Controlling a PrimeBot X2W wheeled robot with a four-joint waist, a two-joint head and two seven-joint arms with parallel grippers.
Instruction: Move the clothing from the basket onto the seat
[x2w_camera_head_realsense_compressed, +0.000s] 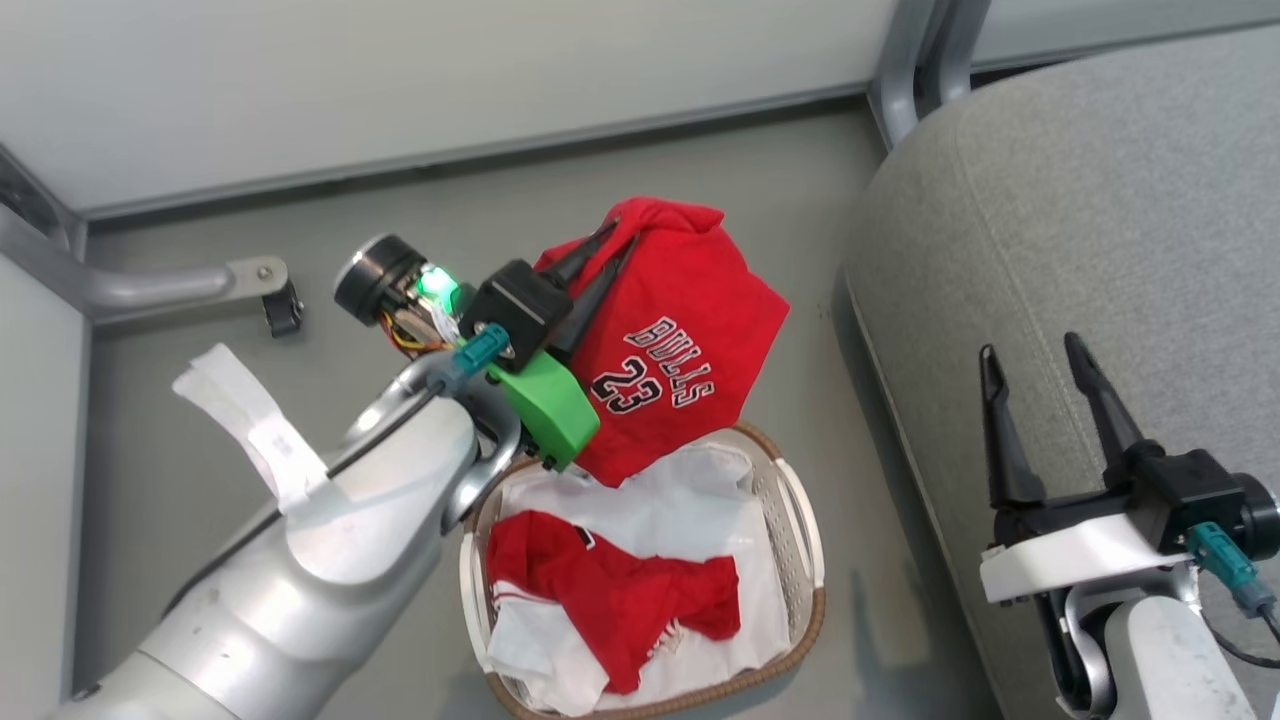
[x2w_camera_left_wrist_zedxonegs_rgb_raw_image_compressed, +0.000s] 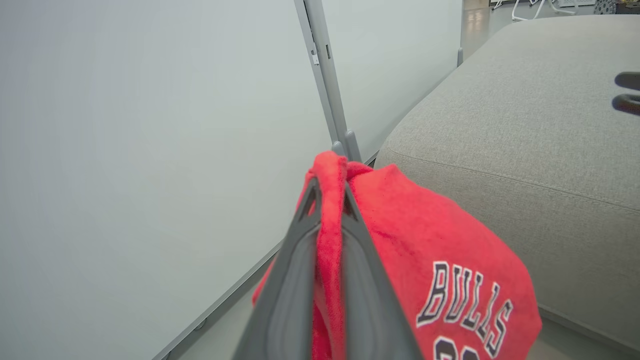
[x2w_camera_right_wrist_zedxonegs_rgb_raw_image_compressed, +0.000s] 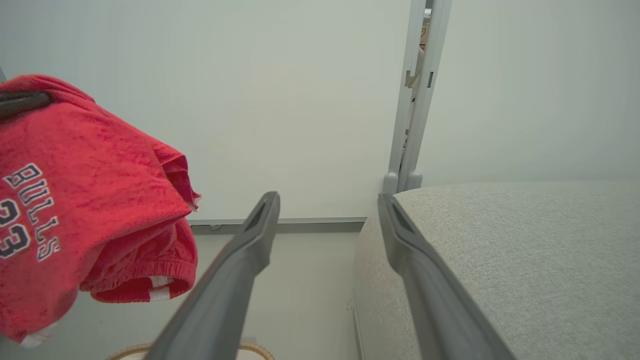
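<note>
The top of the seat (x2w_camera_head_realsense_compressed: 1100, 200), filling the right of the head view, lies bare and reachable from above. Only the right gripper (x2w_camera_head_realsense_compressed: 1030, 347), fingers spread, hovers over its lower-right edge. A strip of grey floor (x2w_camera_head_realsense_compressed: 860, 520) runs free between seat and basket (x2w_camera_head_realsense_compressed: 806, 540). The basket's upper end is covered by the jersey (x2w_camera_head_realsense_compressed: 690, 340) pinched in the left gripper (x2w_camera_head_realsense_compressed: 615, 240), and the left forearm (x2w_camera_head_realsense_compressed: 330, 520) crosses its left rim. Its lower half is open from above. At the top of the frame, wall panels (x2w_camera_head_realsense_compressed: 400, 80) and a metal post (x2w_camera_head_realsense_compressed: 915, 60) close off the way.
</note>
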